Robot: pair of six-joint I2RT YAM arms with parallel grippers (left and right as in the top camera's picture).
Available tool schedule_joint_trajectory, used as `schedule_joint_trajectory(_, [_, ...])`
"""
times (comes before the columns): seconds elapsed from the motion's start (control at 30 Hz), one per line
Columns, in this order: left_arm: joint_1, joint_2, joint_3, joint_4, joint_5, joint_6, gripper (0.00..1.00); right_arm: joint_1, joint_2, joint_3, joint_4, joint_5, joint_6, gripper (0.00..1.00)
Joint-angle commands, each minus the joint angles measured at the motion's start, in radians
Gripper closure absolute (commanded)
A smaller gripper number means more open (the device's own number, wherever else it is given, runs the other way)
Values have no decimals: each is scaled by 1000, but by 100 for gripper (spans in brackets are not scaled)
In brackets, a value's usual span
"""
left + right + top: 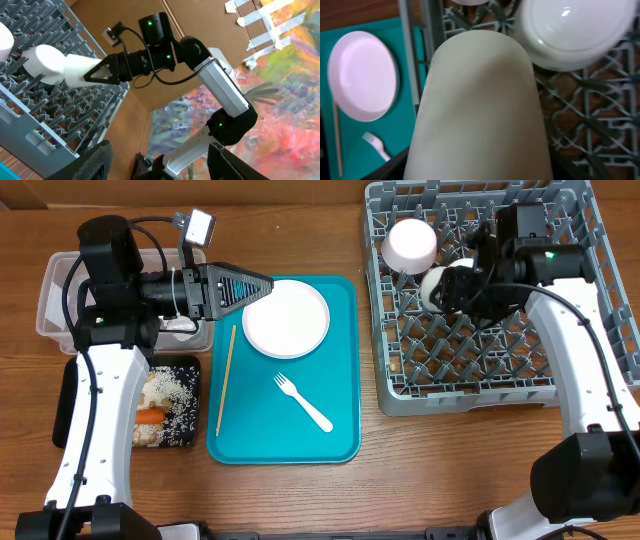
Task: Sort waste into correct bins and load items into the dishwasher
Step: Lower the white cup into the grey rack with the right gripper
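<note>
Gripping a small white round cup (480,110) with the right gripper (447,285), jaws closed on its sides, over the large square grey plastic dish rack (480,365), close beside an upturned white bowl (410,242). Holding the left gripper (262,283) open and empty high above the teal serving tray (340,430).

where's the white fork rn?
Overhead view: the white fork lies flat on the teal tray, left of table centre, just below the round plate and right of the wooden stick.
</note>
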Motion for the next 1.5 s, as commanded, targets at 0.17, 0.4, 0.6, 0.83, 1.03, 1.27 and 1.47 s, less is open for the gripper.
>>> schedule_joint_trajectory(0.17, [4,3,13,6,0,14,37,-3,-11,74,-142,224,66,90])
schedule_joint_trajectory(0.4, [4,3,13,6,0,42,36,6,-9,72,-174,226,104,90])
schedule_joint_trajectory(0.6, [3,3,13,-18,-11,44,34,27,-5,48,-149,201,152,90])
schedule_joint_trajectory(0.83, [3,3,13,-28,-14,43,34,85,12,-5,-134,200,153,89])
schedule_joint_trajectory(1.03, [3,3,13,-31,-14,43,34,98,14,-14,-182,205,153,89])
schedule_joint_trajectory(1.27, [3,3,13,-50,-14,44,34,98,21,-34,-181,206,156,89])
schedule_joint_trajectory(1.47, [3,3,13,-50,-14,43,34,98,31,-106,-129,212,156,89])
